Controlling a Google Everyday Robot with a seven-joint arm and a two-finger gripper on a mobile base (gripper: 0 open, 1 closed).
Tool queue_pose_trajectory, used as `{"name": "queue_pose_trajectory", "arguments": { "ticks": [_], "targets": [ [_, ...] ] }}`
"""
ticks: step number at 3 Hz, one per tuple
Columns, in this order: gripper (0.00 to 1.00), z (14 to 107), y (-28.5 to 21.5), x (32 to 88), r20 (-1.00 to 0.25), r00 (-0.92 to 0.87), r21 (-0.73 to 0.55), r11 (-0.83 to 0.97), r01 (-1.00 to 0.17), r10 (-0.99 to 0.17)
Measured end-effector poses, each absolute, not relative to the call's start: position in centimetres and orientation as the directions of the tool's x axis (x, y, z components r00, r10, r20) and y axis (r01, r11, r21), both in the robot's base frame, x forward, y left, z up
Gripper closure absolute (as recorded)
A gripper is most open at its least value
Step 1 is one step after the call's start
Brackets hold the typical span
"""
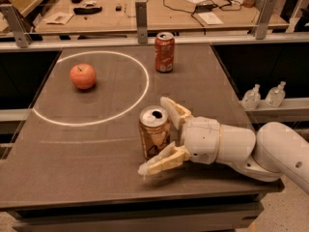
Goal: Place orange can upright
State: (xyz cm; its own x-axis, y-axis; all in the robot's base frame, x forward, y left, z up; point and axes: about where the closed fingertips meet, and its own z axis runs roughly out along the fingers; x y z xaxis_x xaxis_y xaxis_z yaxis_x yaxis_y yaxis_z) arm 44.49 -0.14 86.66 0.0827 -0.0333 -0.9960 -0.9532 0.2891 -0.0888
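Orange can (154, 132) stands upright on the tabletop (96, 173), opened end up, near front edge, right of centre. Tool (153, 135) comes in from the right edge, fingers apart, straddling the can; can't tell if they touch it. Farther back: apple (83, 76) inside white circle (145, 88), left side. Red can (164, 52) upright at far edge.

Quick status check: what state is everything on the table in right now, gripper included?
orange can: upright on the table, top opened, between the gripper's fingers.
gripper: open, one finger on either side of the orange can, low over the table.
red soda can: upright, near the table's far edge.
apple: resting inside the white circle.
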Motion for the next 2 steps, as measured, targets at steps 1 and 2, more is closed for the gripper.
{"name": "queue_pose_trajectory", "arguments": {
  "ticks": [1,2],
  "targets": [
    [0.0,86.97,-0.5,44.67,-0.996,0.083,-0.091,0.271,-0.958,-0.038],
    [0.0,87.45,-1.39,44.97,-0.996,0.065,-0.074,0.206,-0.976,-0.053]
  ]
}}
